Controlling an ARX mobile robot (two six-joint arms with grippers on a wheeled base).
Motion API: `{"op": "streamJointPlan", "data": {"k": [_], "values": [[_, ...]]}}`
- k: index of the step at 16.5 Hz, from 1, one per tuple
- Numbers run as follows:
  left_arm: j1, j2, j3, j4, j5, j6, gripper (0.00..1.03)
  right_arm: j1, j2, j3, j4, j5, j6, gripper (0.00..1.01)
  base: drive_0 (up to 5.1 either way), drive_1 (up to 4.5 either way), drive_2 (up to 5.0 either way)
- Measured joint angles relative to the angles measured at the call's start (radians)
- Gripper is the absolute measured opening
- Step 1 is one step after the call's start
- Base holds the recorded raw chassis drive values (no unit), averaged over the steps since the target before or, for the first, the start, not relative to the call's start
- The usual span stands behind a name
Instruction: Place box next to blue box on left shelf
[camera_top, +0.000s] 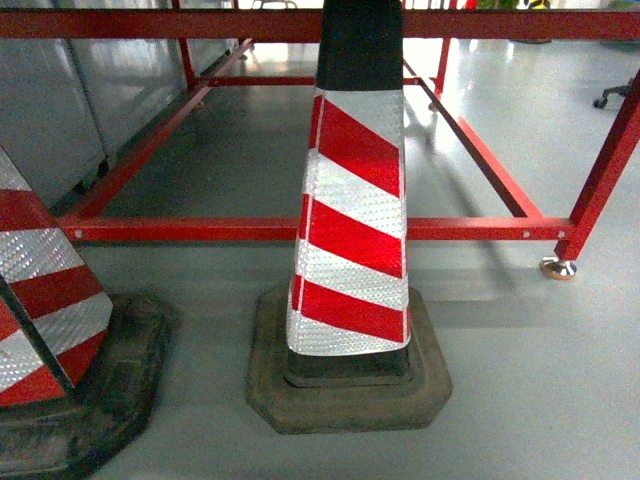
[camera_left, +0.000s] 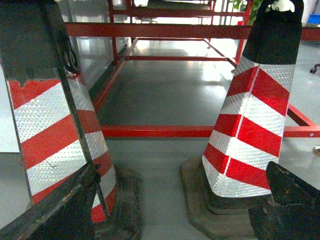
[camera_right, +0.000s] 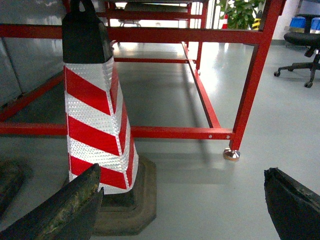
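The box is out of view in all three views, but a blue box shows at the top right of the right wrist view. My left gripper (camera_left: 182, 207) is open, its dark fingers (camera_left: 65, 205) wide apart low over the grey floor, with nothing between them. My right gripper (camera_right: 182, 202) is open too, its fingers (camera_right: 292, 200) spread over bare floor and holding nothing. Neither gripper shows in the head view. A red metal shelf frame (camera_top: 250, 229) stands straight ahead, its bottom rails just above the floor.
A red-and-white striped traffic cone (camera_top: 350, 220) on a dark rubber base stands close in front, and a second cone (camera_top: 45, 300) stands at the left. The frame's right leg ends in a metal foot (camera_top: 558, 267). An office chair (camera_right: 305, 42) stands far right.
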Motion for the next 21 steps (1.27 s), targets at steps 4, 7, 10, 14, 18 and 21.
{"op": "streamJointPlan", "data": {"k": [4, 7, 10, 14, 18, 21], "values": [[0.0, 0.0, 0.0, 0.0, 0.0, 0.0, 0.98, 0.0, 0.0, 0.0, 0.0, 0.0, 0.0, 0.98, 0.0, 0.0, 0.0], [0.0, 0.0, 0.0, 0.0, 0.0, 0.0, 0.98, 0.0, 0.0, 0.0, 0.0, 0.0, 0.0, 0.98, 0.0, 0.0, 0.0], [0.0, 0.0, 0.0, 0.0, 0.0, 0.0, 0.98, 0.0, 0.0, 0.0, 0.0, 0.0, 0.0, 0.98, 0.0, 0.0, 0.0], [0.0, 0.0, 0.0, 0.0, 0.0, 0.0, 0.98, 0.0, 0.0, 0.0, 0.0, 0.0, 0.0, 0.98, 0.0, 0.0, 0.0], [0.0, 0.0, 0.0, -0.002, -0.001, 0.0, 0.98, 0.0, 0.0, 0.0, -0.002, 0.0, 0.0, 0.98, 0.0, 0.0, 0.0], [0.0, 0.0, 0.0, -0.002, -0.001, -0.001, 0.98, 0.0, 0.0, 0.0, -0.001, 0.0, 0.0, 0.98, 0.0, 0.0, 0.0]]}}
